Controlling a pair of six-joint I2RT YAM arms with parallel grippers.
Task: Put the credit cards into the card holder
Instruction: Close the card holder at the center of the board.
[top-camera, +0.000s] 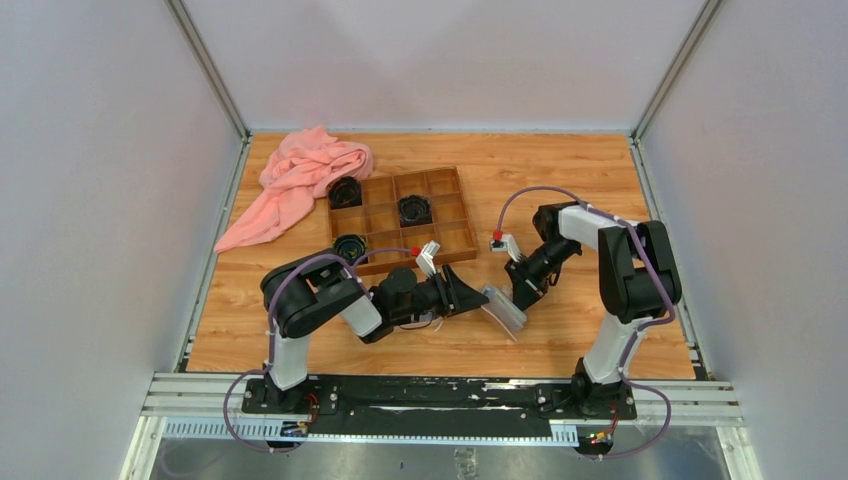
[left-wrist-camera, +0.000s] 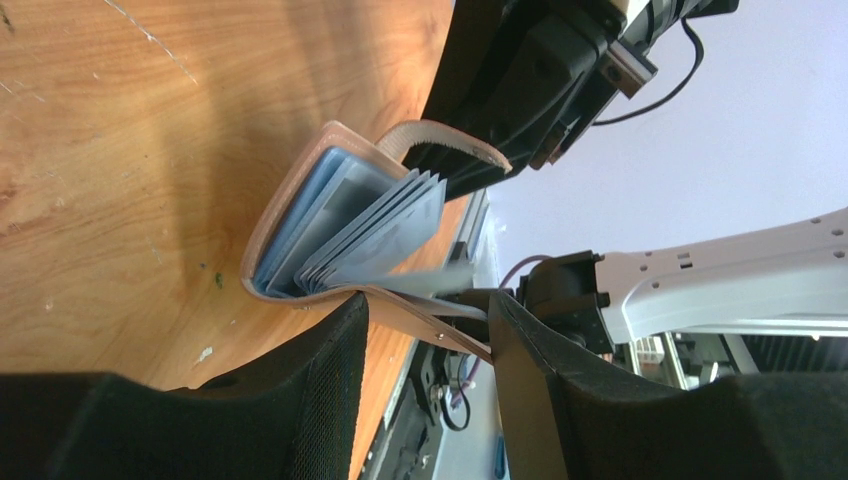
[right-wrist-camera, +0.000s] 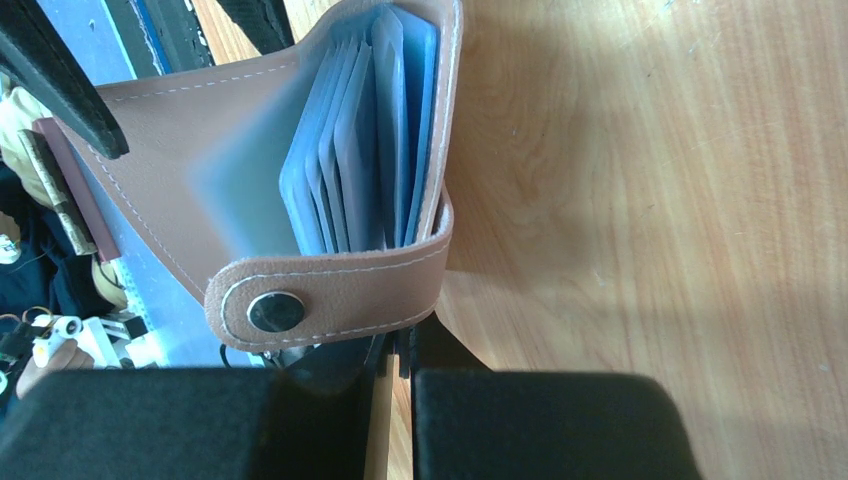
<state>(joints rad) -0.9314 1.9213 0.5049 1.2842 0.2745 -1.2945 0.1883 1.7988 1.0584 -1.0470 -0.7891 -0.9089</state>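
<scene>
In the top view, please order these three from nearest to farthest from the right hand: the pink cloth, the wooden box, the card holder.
1. card holder: gripped by the right hand, front middle of the table.
2. wooden box: behind it, to the left.
3. pink cloth: back left corner, beyond the box.

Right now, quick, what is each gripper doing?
Left gripper: open, around one cover of the card holder.
Right gripper: shut on the card holder.

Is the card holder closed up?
No, the card holder stands open, with its covers apart and its pale blue sleeves fanned out between them.
</scene>
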